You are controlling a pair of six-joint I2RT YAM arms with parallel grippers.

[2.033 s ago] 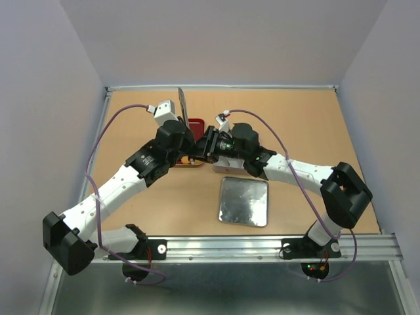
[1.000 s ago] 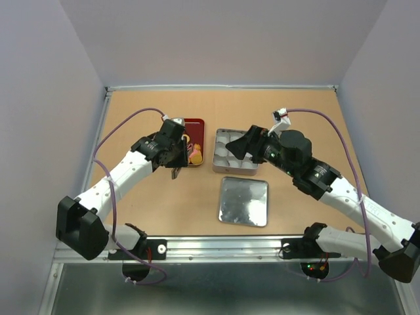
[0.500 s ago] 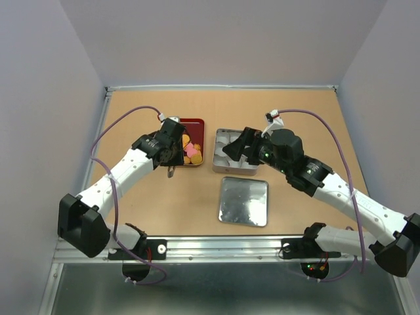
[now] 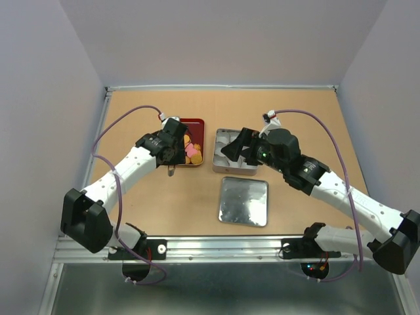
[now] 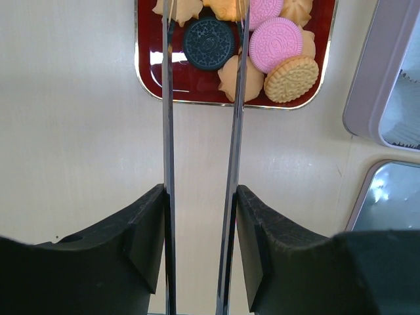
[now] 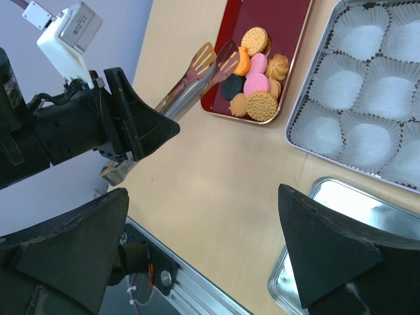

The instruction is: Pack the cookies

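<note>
The cookies (image 5: 275, 44) are small rounds in pink, tan, orange and one dark, piled in a red tray (image 5: 197, 88) at the left of the table. The cookies (image 4: 192, 151) and the red tray (image 4: 195, 123) also show in the top view. My left gripper (image 5: 200, 197) is shut on metal tongs (image 5: 168, 151). The two blades stand apart, and their tips reach over the tray on either side of the dark cookie (image 5: 209, 44). My right gripper (image 6: 203, 197) hangs open and empty above the tin (image 6: 367, 111).
The silver tin (image 4: 228, 139) holds white paper cups and stands right of the red tray. Its flat lid (image 4: 243, 201) lies nearer the arms. A metal rail (image 4: 230, 247) runs along the near edge. Walls close in the table on three sides.
The tongs' blades have spread wider in my left gripper and now point over the tray. The right arm has moved to the right over the tin, its gripper still open.
</note>
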